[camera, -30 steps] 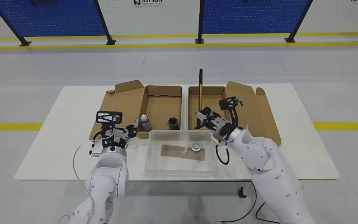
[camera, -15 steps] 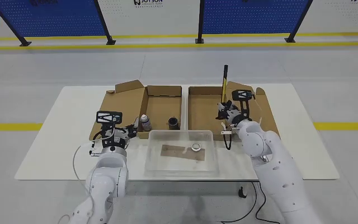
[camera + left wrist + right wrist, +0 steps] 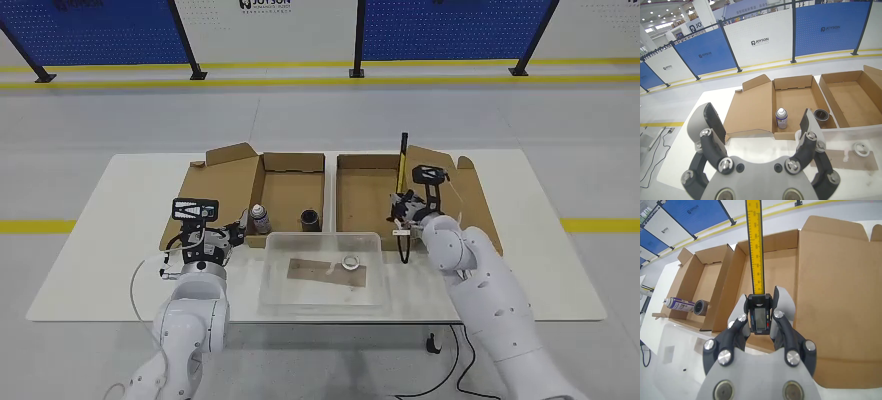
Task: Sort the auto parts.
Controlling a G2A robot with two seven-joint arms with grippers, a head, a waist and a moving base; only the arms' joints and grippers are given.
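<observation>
Currently clamped at display head between right gripper (image 3: 760,297) fingers: digital caliper (image 3: 755,256), beam upright over right carton (image 3: 780,275). Likely rigid, light, display fragile; hold at slider body. Left gripper (image 3: 759,111) fingers apart.

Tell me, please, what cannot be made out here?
Right wrist view: yellow-and-black digital caliper, beam tip cut off by the picture's edge.
Left wrist view: dark metal cylinder, side partly hidden by the left gripper.
Top view: small silver ring, too small to identify.
</observation>
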